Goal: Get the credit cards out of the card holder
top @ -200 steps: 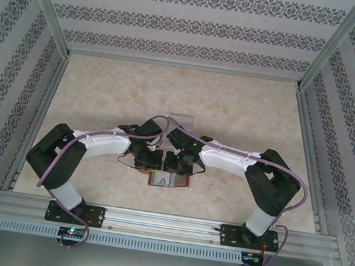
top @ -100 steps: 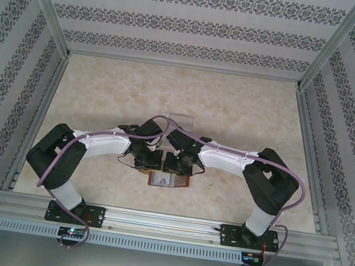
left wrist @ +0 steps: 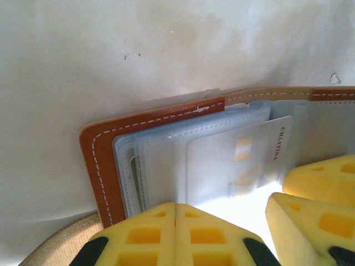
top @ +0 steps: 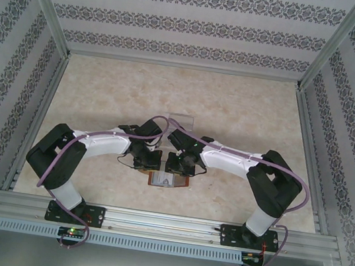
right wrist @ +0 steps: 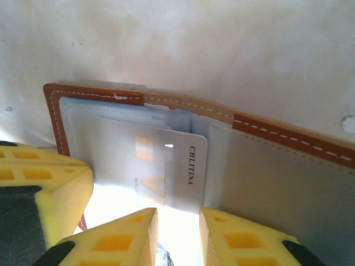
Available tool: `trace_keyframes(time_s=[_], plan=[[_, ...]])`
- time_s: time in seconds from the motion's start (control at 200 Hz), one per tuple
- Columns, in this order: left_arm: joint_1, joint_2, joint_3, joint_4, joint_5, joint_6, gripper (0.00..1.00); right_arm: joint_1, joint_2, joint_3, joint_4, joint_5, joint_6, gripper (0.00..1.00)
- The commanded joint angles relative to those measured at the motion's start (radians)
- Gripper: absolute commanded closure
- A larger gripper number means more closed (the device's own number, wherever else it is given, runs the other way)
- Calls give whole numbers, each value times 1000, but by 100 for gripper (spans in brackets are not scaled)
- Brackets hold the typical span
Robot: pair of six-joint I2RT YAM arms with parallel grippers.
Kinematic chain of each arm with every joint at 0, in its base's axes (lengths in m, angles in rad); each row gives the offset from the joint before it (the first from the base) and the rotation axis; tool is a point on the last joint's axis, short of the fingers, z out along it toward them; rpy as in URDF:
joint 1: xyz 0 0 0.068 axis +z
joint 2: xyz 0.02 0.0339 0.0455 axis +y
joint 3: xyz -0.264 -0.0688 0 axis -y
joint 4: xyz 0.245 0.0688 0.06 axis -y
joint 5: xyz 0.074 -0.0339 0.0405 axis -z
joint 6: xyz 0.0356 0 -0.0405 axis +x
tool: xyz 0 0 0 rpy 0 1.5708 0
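While card holder (top: pixel 169 181) lies open on table (right wrist: pixel 222 44), I log extraction step: left gripper (left wrist: pixel 175 233) closed, pinning pockets (left wrist: pixel 161 166); right gripper (right wrist: pixel 178 235) slightly parted at protruding CHLITINA card (right wrist: pixel 166 166). Next: nip edge, slide out.

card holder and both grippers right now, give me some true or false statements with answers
The card holder lies open on the table. True.
The left gripper has its jaws wide apart. False: they are shut together.
A pale card with printed lettering lies on the holder. True.
The pale card lies off the holder on bare table. False: it rests on the open holder.
The right gripper has a gap between its fingers. True.
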Motion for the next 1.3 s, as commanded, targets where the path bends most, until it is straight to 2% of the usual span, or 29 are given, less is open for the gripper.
trace_keyframes(time_s=[0.0,0.585,0.974,1.299], plan=[[-16,-25,32,-49,-20,19,96,-11,-32,1,-27,25,-7,73],[-46,15,67,-23,4,3,96,-25,-16,-31,11,3,-10,72],[-49,43,49,-64,-42,19,96,-32,4,-53,53,-19,-10,72],[-49,51,41,-58,-40,17,96,-37,8,-100,148,-86,7,73]])
